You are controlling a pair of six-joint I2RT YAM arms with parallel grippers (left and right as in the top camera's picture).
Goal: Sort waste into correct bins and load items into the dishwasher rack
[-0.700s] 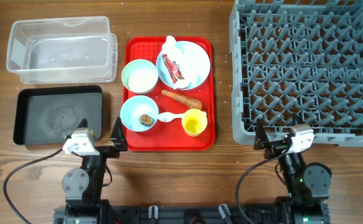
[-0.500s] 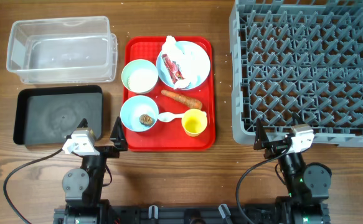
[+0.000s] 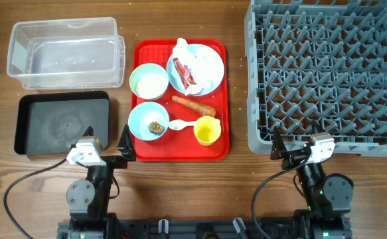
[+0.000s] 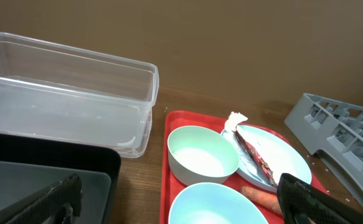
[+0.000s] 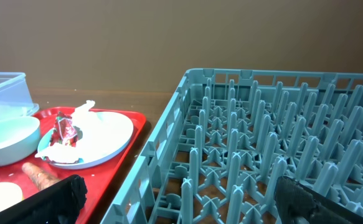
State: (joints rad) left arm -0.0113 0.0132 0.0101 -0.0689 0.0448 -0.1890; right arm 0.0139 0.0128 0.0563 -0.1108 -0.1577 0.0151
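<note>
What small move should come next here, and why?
Probably the left gripper, open and empty, should reach forward toward the orange carrot lying loose on the flat red tray. The clear rectangular plastic tub and black rectangular tray, both empty, sit on that arm's side, so the carry would likely be short.

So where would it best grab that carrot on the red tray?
Probably its middle, from straight above, jaws closing across the thin width. The carrot lies flat on the red tray, long and slim, with narrow gaps to the plate and spoon either side.
</note>
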